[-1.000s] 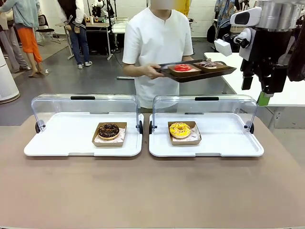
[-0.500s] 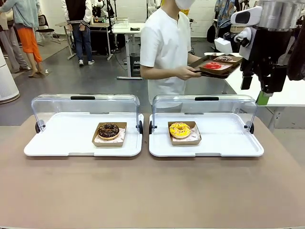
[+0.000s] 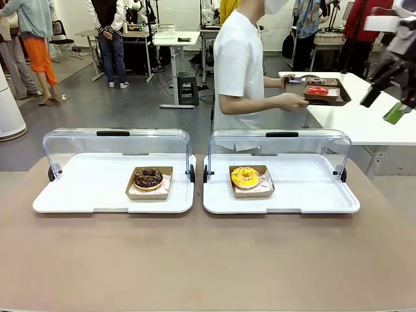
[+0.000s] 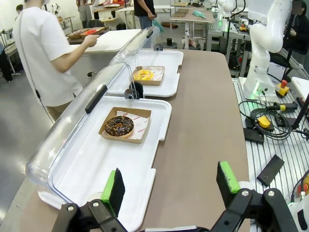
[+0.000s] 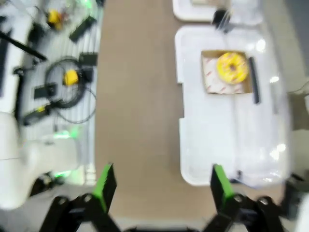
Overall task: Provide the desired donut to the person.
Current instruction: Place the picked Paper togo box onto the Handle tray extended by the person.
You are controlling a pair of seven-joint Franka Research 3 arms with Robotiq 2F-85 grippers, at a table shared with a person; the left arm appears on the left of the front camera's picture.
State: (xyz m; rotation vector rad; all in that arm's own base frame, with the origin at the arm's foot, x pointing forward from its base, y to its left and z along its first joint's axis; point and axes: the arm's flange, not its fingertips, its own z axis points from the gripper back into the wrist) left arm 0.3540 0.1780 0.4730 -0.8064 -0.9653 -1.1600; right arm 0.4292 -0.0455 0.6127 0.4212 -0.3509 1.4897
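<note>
Front: we see the person turned away at 1 o'clock; chocolate donut and yellow donut sit in trays.
Left wrist: left gripper spread, empty; chocolate donut at 11 o'clock, nearer.
Right wrist: right gripper spread, empty; yellow donut at 1 o'clock.

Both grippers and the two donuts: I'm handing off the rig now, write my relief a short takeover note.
Left gripper: open, empty, above its tray's near end.
Right gripper: open, empty, raised above the table.
Chocolate donut and yellow donut sit in paper trays on the white trays, lids open.
The person is turned away, holding a dark tray.
Done: donuts handed over.
Left: draw the right arm back.
</note>
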